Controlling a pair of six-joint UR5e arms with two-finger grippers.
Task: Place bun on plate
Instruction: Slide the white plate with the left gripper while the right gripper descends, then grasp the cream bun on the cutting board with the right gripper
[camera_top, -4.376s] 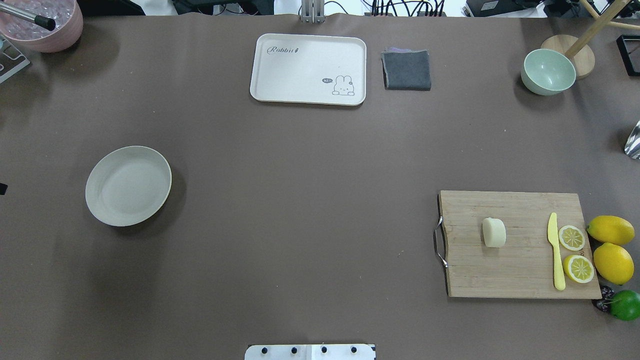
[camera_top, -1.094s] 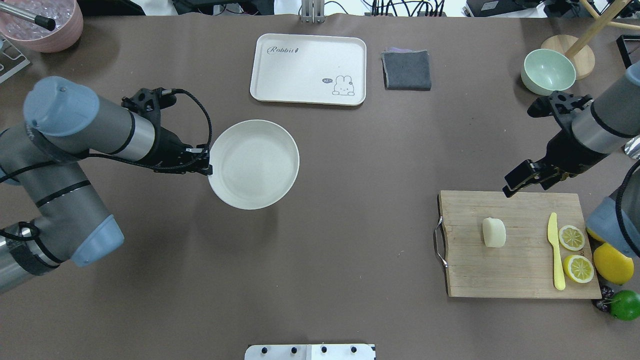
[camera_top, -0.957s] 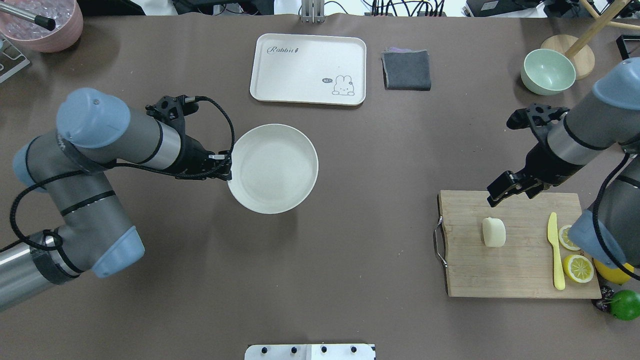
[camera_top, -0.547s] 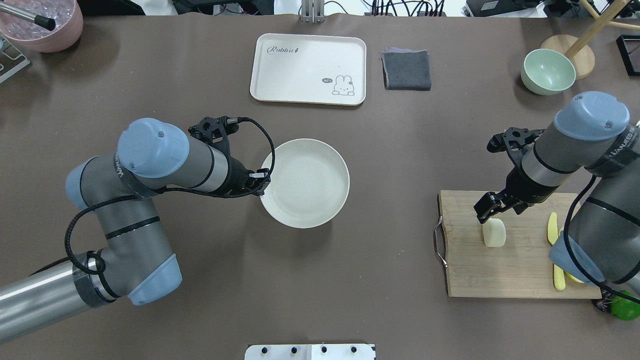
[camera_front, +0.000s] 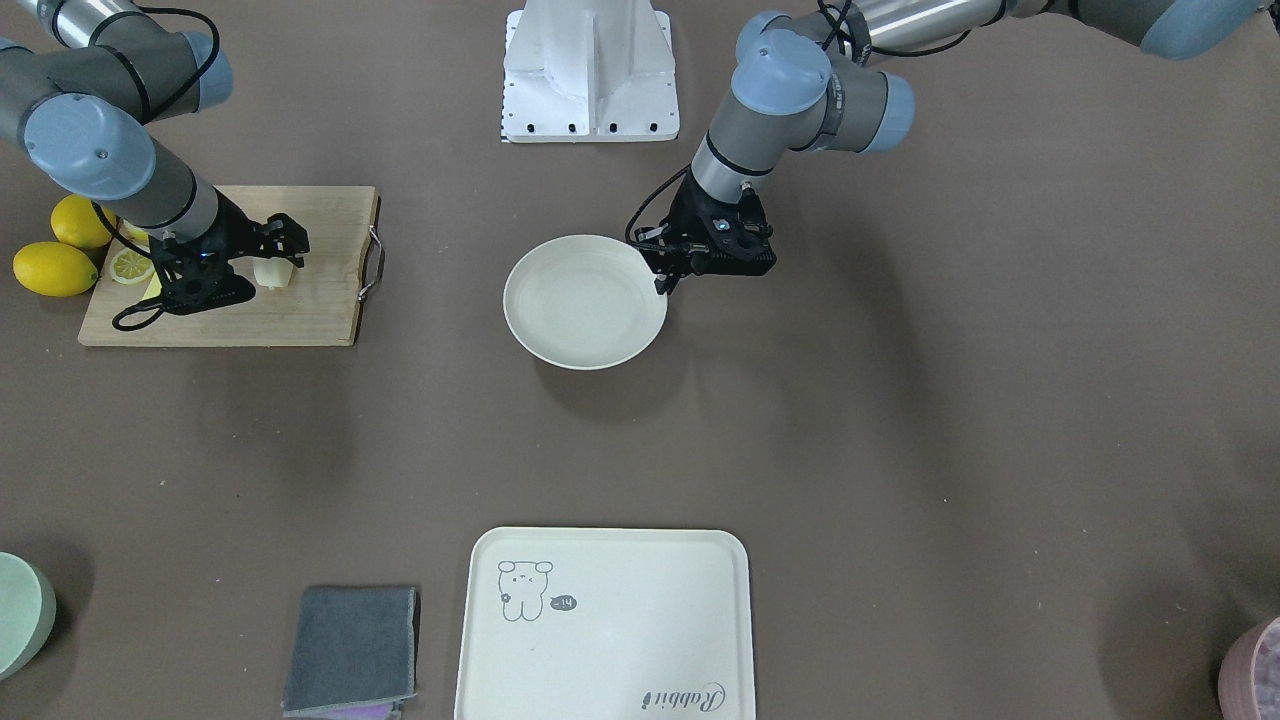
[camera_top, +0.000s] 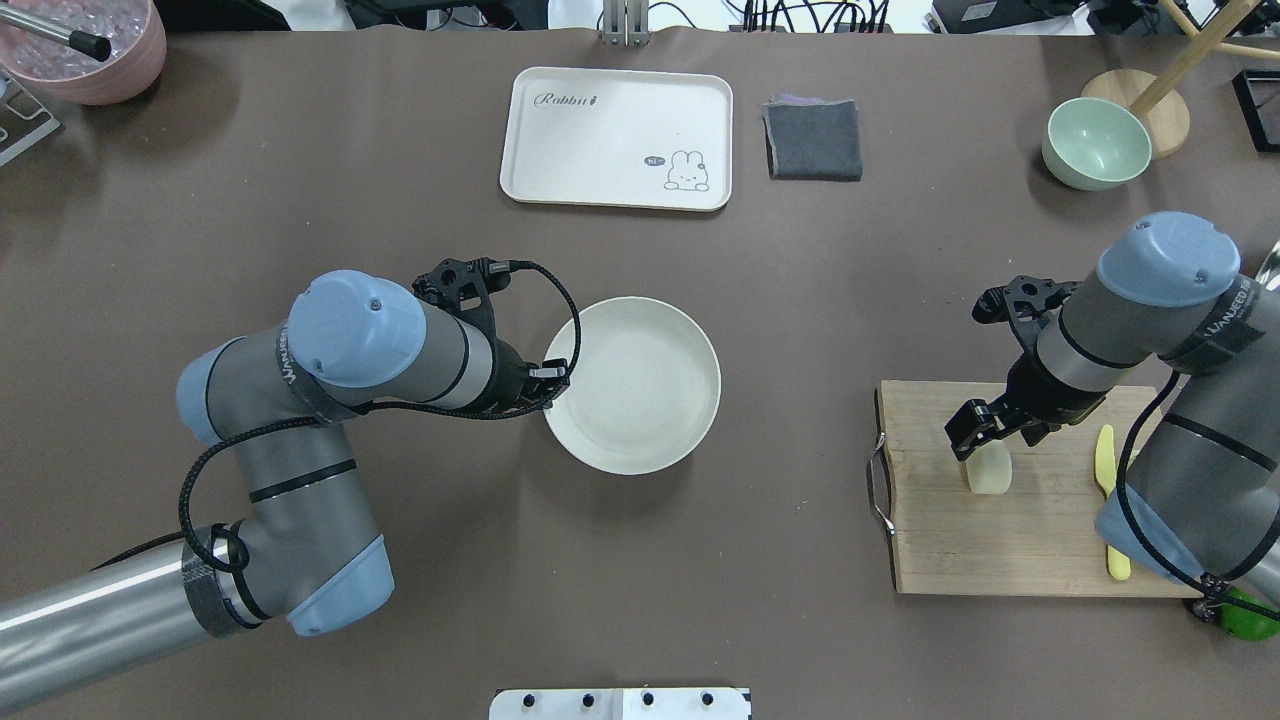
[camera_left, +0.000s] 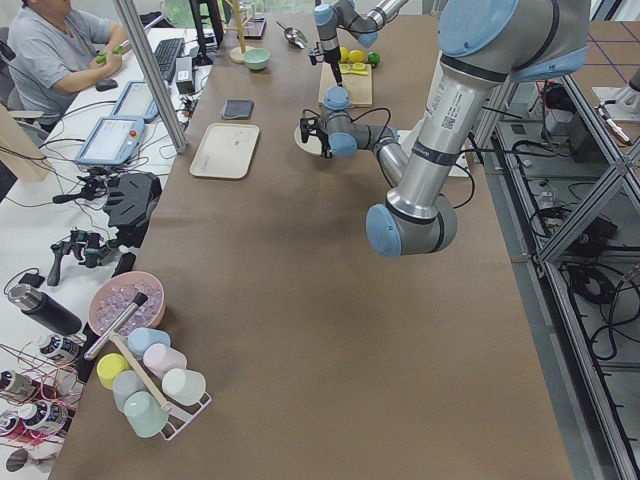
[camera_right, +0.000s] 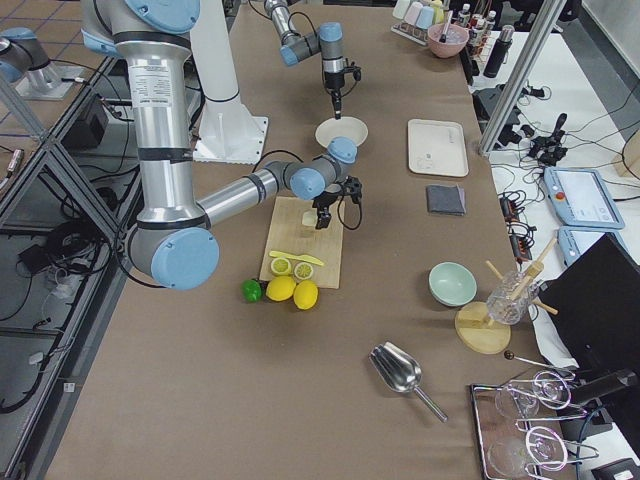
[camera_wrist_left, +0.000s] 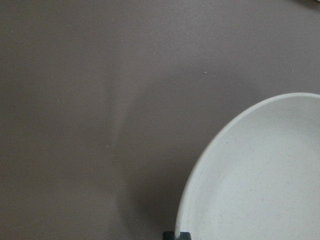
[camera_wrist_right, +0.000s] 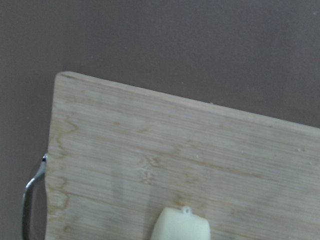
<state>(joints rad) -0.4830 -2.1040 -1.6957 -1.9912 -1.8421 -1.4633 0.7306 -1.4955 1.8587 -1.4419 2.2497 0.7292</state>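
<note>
The round off-white plate (camera_top: 632, 385) is near the table's middle, and my left gripper (camera_top: 553, 382) is shut on its left rim. The left wrist view shows that rim (camera_wrist_left: 200, 165) with a dark fingertip (camera_wrist_left: 176, 235) at its edge. I cannot tell whether the plate touches the table. The pale cream bun (camera_top: 990, 475) lies on the wooden cutting board (camera_top: 1000, 550) at the right. My right gripper (camera_top: 992, 432) hovers right above the bun's far end, open, with nothing in it. In the right wrist view, only the bun's top (camera_wrist_right: 180, 227) shows.
A cream tray with a rabbit drawing (camera_top: 617, 138), a grey cloth (camera_top: 814, 140) and a green bowl (camera_top: 1095, 143) stand at the far side. A yellow knife (camera_top: 1105, 470) lies on the board, with lemons (camera_front: 55, 268) and a lime (camera_top: 1250, 612) beside it.
My left arm has carried the plate from the table's left toward its middle. My right gripper has come in and down over the bun on the board.
</note>
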